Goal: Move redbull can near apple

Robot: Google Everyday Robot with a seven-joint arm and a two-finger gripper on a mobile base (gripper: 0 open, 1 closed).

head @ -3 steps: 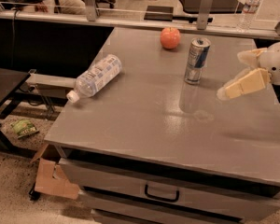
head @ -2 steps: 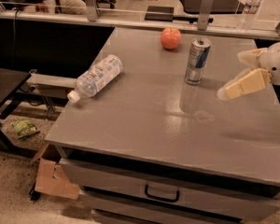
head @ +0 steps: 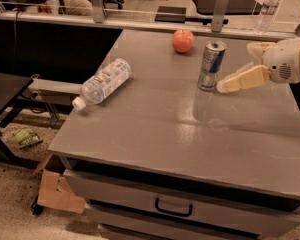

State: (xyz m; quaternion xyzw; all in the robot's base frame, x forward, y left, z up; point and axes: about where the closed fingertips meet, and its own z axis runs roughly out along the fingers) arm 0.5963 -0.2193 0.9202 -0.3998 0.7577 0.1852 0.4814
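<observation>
A green packet [head: 26, 136] lay on the floor at the far left, with a torn cardboard box [head: 54, 190] beside the foot of the grey table [head: 140, 134]. On the table's left part a clear water bottle [head: 103, 81] lay on its side, cap toward the near-left edge, just where it had been a second earlier. Farther right, near the back edge, sat the apple [head: 183, 40], unmoved. The can [head: 211, 65] stood upright in front of the apple and a little to its right, near it but apart, also in the same spot as before. To the right of the can hung the gripper [head: 234, 67], reaching in from the right edge of the view. It had shifted left and slightly upward in the view since the earlier frame. The tip of its nearer finger [head: 242, 79] was now just beside the can's lower right side; whether it touched could not be told. The farther finger [head: 256, 48] was off to the can's right, apart from it. The two were spread wide and held nothing. A drawer with a dark handle [head: 173, 207] ran along the table's front.
</observation>
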